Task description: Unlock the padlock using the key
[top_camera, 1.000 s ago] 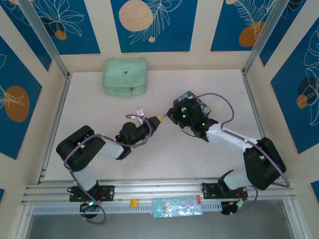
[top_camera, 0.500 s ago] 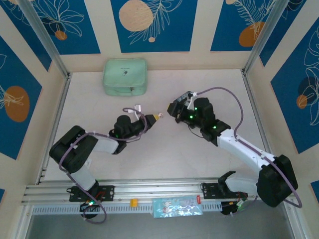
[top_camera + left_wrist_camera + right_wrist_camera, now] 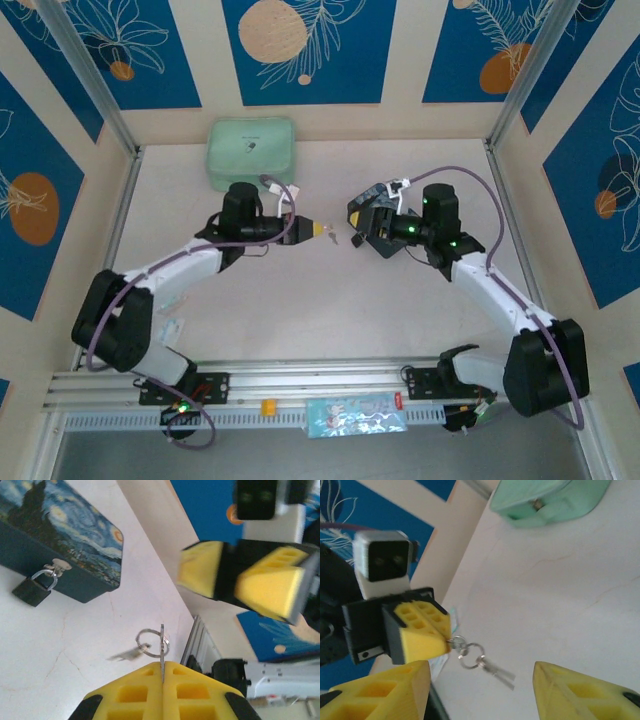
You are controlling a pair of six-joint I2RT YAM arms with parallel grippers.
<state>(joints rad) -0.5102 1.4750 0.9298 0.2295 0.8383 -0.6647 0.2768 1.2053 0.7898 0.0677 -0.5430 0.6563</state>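
**Q:** Top view: how are the two arms set?

**A:** The left gripper (image 3: 318, 230), at centre frame, points right with its yellow fingers pressed together on the key (image 3: 333, 238), a tiny silvery bunch hanging off the tip. The right gripper (image 3: 358, 228) faces it from just right of centre. A mint-green zipped pouch (image 3: 251, 153) lies at upper left on the pale table (image 3: 300, 310). The padlock shows here as a small dark block beside the box.

**Q:** Left wrist view: what does the grip look like close up?

**A:** At bottom centre, the ribbed, wedge-shaped yellow pads (image 3: 190, 690) meet flat on one thin metal key seen edge-on and held upright. A wire ring (image 3: 149, 645) and a second, blurred key dangle to its left. Which end sits buried between the pads cannot be told. The padlock (image 3: 31, 591) has a dark, boxy body and a thin silver shackle. It hangs from the latch of a swirl-painted tin box (image 3: 75, 545) at upper left, its body against the table. At upper right the right gripper's pads stand spread. The flat pinch probably keeps the key from twisting.

**Q:** Right wrist view: why are the fingers open?

**A:** The right gripper's own yellow fingers sit in the two lower corners, wide apart and holding nothing. Between them, at left centre, the left gripper clamps the bunch, with the ring and loose keys hanging below its tip. The soft-looking pouch fills the upper right. Open fingers aimed at the bunch suggest it is ready to take or steady the key, though the padlock is well apart from both.
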